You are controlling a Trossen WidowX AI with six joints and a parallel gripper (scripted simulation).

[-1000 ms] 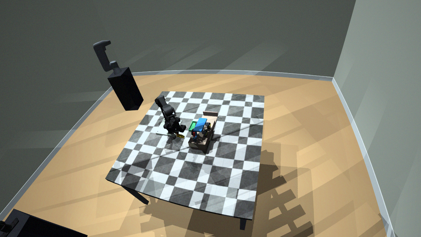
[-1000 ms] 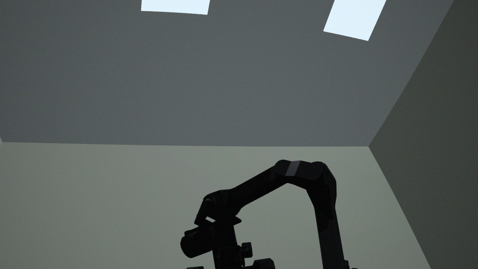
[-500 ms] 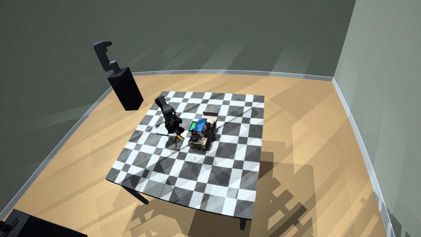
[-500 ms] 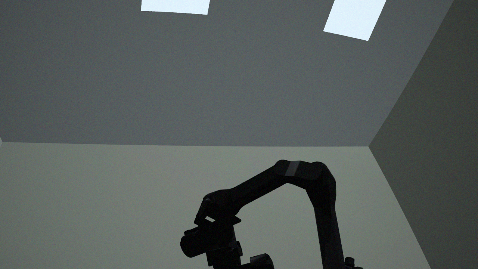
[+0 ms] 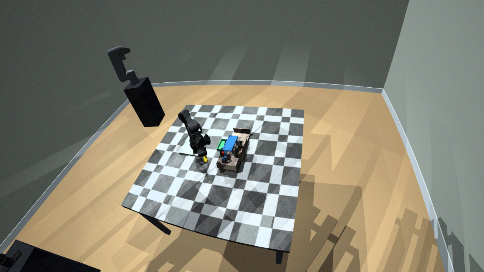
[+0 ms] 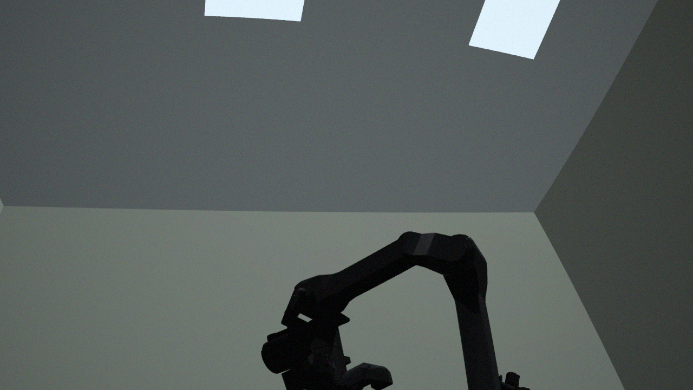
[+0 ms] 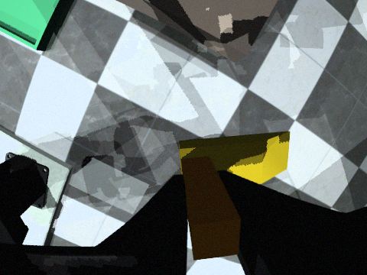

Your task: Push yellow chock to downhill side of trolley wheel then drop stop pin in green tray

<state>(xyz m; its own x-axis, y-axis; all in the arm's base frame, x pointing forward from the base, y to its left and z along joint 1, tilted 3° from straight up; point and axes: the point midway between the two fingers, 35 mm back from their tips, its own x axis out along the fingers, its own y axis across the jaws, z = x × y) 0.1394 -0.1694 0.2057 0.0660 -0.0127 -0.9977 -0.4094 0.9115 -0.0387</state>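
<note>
My gripper (image 5: 203,155) (image 7: 199,182) is shut on the orange handle of the yellow chock (image 5: 205,159) (image 7: 273,154), and holds it in the air left of the ramp (image 5: 230,166) (image 7: 245,8). In the wrist view the handle runs between the dark fingers and the yellow body sticks out beyond them. The blue-topped trolley (image 5: 230,143) stands on the ramp. The red head of the stop pin (image 5: 222,153) shows at the trolley's near end, by a small blue part. The green tray (image 5: 218,148) (image 7: 46,15) lies left of the trolley. The chock's black base is not visible.
The pale arm base plate (image 5: 185,149) (image 7: 53,173) lies left of the gripper. A dark upright board (image 5: 242,130) closes the ramp's far end. The exterior view shows only the arm (image 6: 368,278) against the wall and ceiling.
</note>
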